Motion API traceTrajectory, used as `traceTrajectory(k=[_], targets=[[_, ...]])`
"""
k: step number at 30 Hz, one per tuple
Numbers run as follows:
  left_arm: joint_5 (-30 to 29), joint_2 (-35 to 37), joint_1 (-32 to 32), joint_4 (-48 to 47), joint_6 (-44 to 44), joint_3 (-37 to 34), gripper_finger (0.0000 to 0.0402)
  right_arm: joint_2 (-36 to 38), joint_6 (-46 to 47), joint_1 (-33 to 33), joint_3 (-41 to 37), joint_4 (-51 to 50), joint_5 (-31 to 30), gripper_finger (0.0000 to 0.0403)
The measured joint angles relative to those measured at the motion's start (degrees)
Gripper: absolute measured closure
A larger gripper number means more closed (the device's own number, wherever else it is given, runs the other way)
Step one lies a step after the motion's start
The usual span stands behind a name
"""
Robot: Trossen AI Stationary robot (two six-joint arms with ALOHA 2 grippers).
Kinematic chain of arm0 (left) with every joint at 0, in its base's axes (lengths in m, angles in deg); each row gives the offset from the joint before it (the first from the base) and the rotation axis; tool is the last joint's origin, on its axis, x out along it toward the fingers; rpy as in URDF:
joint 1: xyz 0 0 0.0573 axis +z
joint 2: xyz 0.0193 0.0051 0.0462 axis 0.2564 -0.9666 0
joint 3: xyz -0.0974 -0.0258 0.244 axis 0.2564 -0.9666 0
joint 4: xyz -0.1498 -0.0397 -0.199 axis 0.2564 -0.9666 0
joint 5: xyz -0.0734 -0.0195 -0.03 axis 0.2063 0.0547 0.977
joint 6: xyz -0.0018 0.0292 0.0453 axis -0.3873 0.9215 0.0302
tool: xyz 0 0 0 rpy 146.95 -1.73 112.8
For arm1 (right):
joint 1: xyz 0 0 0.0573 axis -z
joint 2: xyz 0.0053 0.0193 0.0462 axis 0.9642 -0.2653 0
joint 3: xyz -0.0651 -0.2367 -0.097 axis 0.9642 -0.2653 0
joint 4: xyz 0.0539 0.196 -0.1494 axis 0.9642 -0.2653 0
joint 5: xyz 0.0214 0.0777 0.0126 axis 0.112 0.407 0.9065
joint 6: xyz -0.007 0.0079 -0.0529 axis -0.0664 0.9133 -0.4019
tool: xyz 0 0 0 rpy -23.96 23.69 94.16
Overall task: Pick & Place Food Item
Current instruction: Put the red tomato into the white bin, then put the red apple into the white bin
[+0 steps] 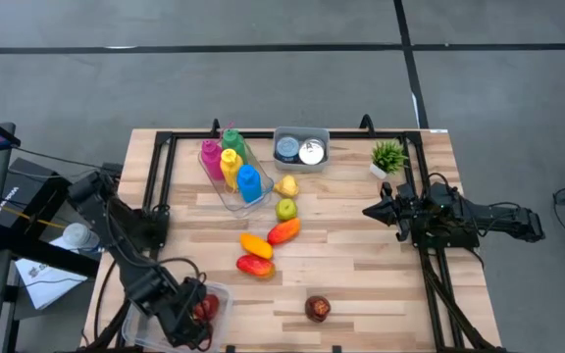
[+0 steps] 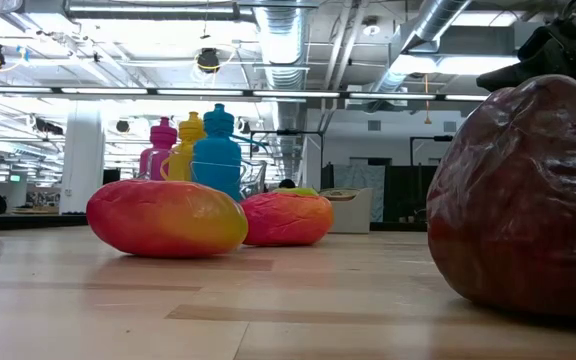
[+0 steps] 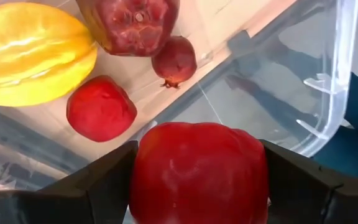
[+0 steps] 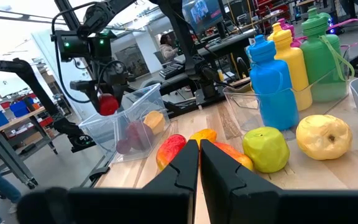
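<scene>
Red fruit [image 3: 197, 171] | in left claw [image 1: 192, 316] | above clear bin [image 1: 219, 291]

Bright overhead ceiling lights [image 2: 208, 60] glare; the near pomegranate [image 2: 523, 200] looms blurred.

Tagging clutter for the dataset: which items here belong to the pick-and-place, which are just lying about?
Job:
left gripper, opening around red fruit
clear bin holding fruit
loose fruit: mango, green apple, pomegranate

Lying about:
bottles
tins tray
plant
right gripper, shut, parked
</scene>
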Motion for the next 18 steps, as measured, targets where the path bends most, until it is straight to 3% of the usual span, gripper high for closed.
traceTrajectory(k=[18], targets=[[0.4,-0.3,0.0,-0.4,5.6,0.0,0.0060,0.0,0.0,0.0,0.0,0.0,0.0,0.0391]])
